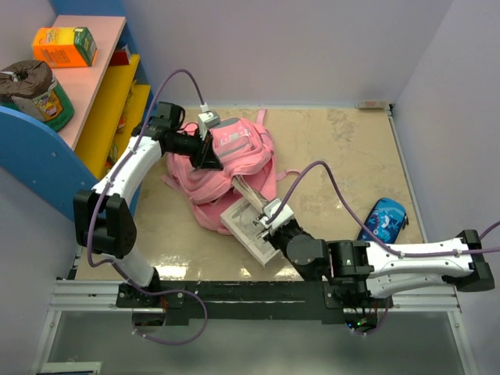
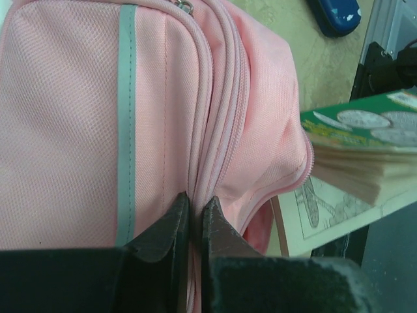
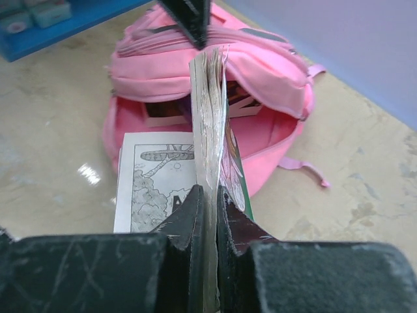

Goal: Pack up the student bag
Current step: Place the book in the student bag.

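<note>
The student bag (image 1: 234, 164) is a soft pink backpack lying on the floor with its main zip open toward my right arm. My left gripper (image 1: 209, 152) is shut on a fold of pink fabric beside the zip (image 2: 195, 197), at the upper lip of the opening. A thick colouring book (image 1: 248, 225) with a green cover (image 2: 365, 124) is pinched edge-on in my shut right gripper (image 3: 210, 188), and its far end points into the bag's mouth (image 3: 260, 124). One printed page (image 3: 153, 182) hangs open on the left of the book. Flat items (image 3: 163, 114) show inside the bag (image 3: 260, 72).
A small blue pouch (image 1: 383, 219) lies on the floor to the right, also at the top of the left wrist view (image 2: 335, 13). A blue and yellow shelf unit (image 1: 47, 156) stands on the left, with an orange box (image 1: 64, 45) and a tied bag (image 1: 31, 90) on it. Walls close in behind and right.
</note>
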Controlling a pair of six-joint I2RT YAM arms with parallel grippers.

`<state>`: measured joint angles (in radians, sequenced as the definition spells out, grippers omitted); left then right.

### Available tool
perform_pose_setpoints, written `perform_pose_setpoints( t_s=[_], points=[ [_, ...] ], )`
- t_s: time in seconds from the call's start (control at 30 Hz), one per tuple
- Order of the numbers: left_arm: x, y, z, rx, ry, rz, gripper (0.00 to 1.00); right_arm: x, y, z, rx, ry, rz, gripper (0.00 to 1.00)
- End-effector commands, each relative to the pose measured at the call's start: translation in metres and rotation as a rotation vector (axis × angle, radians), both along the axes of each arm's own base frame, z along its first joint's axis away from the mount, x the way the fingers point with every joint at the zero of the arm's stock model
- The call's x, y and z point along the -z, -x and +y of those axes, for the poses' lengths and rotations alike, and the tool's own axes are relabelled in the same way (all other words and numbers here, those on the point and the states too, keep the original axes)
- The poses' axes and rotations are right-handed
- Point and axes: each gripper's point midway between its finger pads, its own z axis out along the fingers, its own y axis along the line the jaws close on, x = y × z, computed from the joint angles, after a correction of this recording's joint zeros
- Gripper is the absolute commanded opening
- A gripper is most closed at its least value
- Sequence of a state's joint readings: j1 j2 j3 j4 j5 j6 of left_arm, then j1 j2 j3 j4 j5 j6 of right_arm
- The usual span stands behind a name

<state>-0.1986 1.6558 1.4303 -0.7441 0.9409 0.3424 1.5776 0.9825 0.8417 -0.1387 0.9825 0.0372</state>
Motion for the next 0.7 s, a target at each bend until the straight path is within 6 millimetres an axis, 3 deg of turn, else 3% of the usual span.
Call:
perform_pose_setpoints(
  t_s=[0.0,0.17,0.5,0.67],
  points=[
    [-0.036,0.023,-0.006,0.179,0.088,-0.049,0.0,-0.053,-0.024,0.008,0.015,-0.093,-0.098,0.0],
    [-0.046,0.045,-0.004,0.308,0.106,-0.042,0.0,-0.052,-0.028,0.031,-0.048,-0.025,-0.134,0.0],
    [-0.053,0.052,-0.007,0.321,0.136,-0.054,0.0,-0.034,-0.023,0.066,-0.142,0.012,-0.157,0.0],
    [-0.059,0.056,-0.008,0.322,0.148,-0.053,0.0,-0.031,-0.035,0.081,-0.125,0.053,-0.237,0.0]
  ],
)
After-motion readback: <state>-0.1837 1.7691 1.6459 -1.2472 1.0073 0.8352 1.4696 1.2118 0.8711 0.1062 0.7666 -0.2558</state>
